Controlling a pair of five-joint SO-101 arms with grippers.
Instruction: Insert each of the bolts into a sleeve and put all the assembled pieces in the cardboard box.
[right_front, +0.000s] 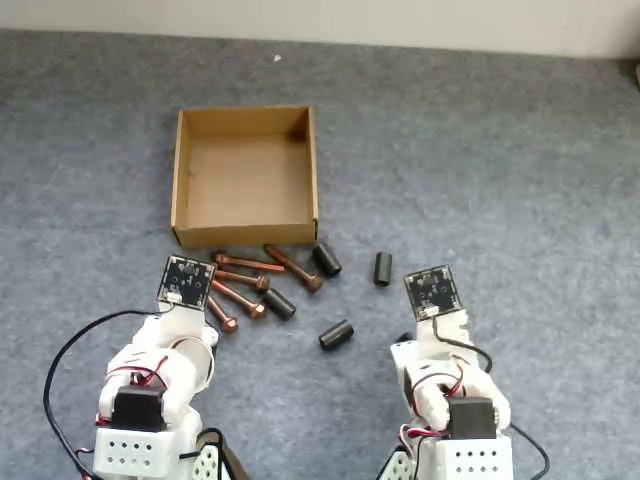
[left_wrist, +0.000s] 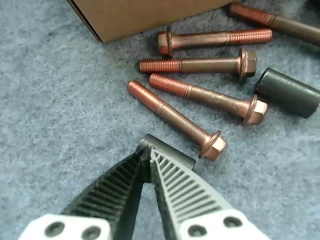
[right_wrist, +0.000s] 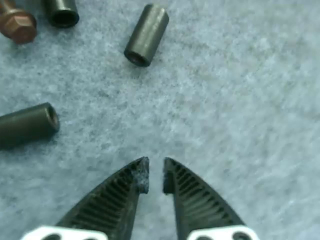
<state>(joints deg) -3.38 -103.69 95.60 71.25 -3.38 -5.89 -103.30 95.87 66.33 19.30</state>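
Note:
Several copper bolts (right_front: 240, 283) lie loose on the grey carpet just in front of the open cardboard box (right_front: 178, 170), which holds nothing. Black sleeves lie around them: one (right_front: 279, 304) among the bolts, one (right_front: 327, 260) by the box corner, one (right_front: 382, 268) farther right and one (right_front: 336, 335) nearer the arms. My left gripper (left_wrist: 148, 150) is shut on nothing, its tip close to the head of the nearest bolt (left_wrist: 175, 117). My right gripper (right_wrist: 154, 175) is shut but for a thin slit, over bare carpet, short of two sleeves (right_wrist: 146, 35) (right_wrist: 25, 125).
Grey carpet covers the whole table, with free room to the right of the sleeves and around the box. Both arm bases stand at the near edge, and a black cable (right_front: 60, 370) loops beside the left one.

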